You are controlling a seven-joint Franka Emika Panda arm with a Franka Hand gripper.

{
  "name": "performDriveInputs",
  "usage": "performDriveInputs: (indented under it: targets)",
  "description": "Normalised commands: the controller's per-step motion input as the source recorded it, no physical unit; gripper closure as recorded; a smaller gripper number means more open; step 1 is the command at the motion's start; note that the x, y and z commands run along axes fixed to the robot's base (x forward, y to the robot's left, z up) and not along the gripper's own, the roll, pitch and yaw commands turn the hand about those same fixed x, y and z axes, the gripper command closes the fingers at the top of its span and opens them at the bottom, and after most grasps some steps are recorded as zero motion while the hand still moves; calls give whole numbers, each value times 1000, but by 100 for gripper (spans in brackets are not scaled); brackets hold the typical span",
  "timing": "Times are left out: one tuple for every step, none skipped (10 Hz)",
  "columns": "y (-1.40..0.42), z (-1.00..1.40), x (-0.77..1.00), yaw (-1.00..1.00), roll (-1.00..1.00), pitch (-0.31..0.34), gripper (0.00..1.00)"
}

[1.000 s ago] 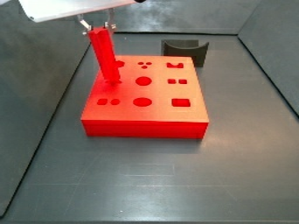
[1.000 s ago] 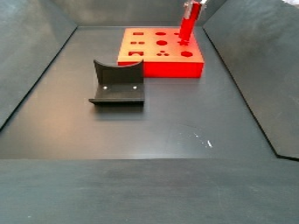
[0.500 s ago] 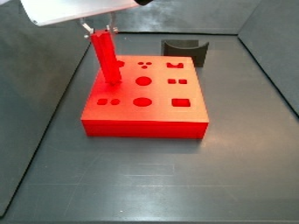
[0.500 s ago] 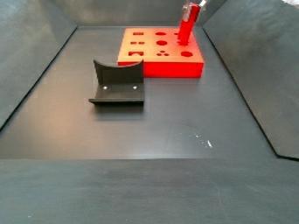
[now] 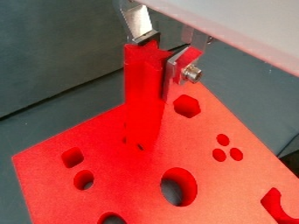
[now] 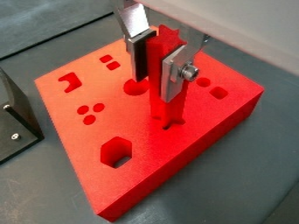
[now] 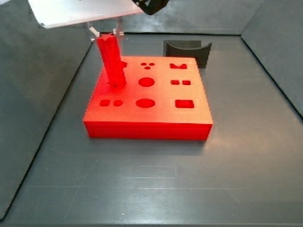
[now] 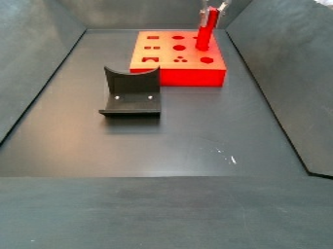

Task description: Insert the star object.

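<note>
The star object, a slim bright red peg (image 7: 110,60), stands upright at the middle of the left side of the flat red block (image 7: 148,120) with its lower end at the mouth of a hole. It also shows in the other side view (image 8: 204,29). My gripper (image 7: 104,34) is right above it, at its top. In both wrist views the silver fingers flank the peg's upper part (image 5: 142,96) (image 6: 170,87), pads against its sides. The gripper (image 5: 160,61) (image 6: 158,83) is shut on the peg. The hole under the peg is partly hidden.
The red block (image 8: 176,73) has several shaped holes (image 6: 114,150). A dark grey curved piece (image 7: 187,51) stands on the floor beside the block and shows close up in a side view (image 8: 130,92). Grey walls enclose the dark floor (image 7: 154,186).
The peg stands a little lower than a second ago, lowered to the mouth of the block's hole, with the gripper still at its top.
</note>
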Motion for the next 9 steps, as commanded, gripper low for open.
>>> performDriveInputs:
  targets:
    - [0, -66, -60, -234, 306, 159, 100]
    - [0, -37, -26, -266, 391, 257, 100]
    - [-163, -71, 43, -326, 307, 197, 100]
    - [-200, -6, 146, -43, 146, 46, 100]
    - [0, -91, 0, 0, 9, 0, 100]
    - [0, -491, 14, -191, 93, 116, 100]
    - [0, -437, 26, -231, 187, 270, 100]
    - [0, -226, 31, -294, 241, 333, 100]
    - [3, -83, 3, -297, 266, 380, 100]
